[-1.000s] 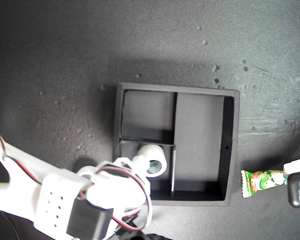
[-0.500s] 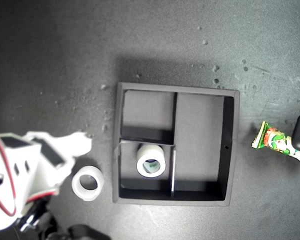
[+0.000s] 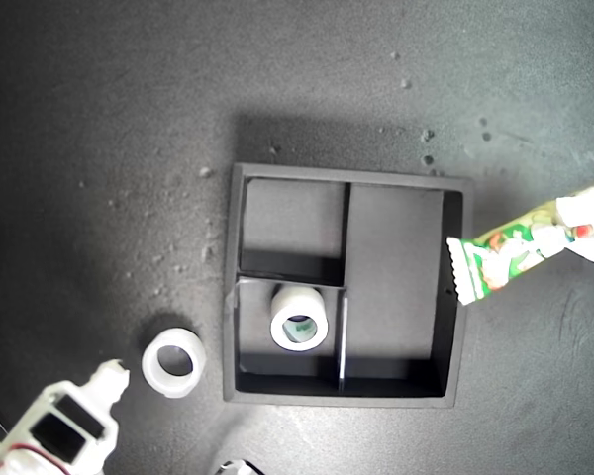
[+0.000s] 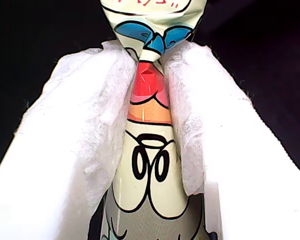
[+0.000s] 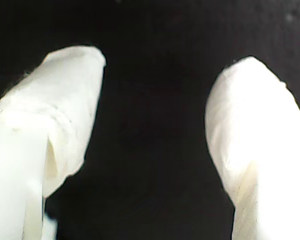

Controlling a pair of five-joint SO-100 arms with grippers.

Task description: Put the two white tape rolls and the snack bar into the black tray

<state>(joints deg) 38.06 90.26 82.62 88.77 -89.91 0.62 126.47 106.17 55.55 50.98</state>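
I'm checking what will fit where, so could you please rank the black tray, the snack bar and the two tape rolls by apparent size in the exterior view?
1. black tray, clearly largest.
2. snack bar, though held raised, partly gripped, so its size is unsure.
3. tape roll in the tray and tape roll on the table: look alike.

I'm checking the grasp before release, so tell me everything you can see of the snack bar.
The snack bar is a long narrow packet in glossy wrapper, green, white and red with cartoon print and a zigzag crimped end. My first gripper is shut on it, white padded fingers pinching the wrapper. It slants in from the exterior view's right, its free end over the black tray's right rim.
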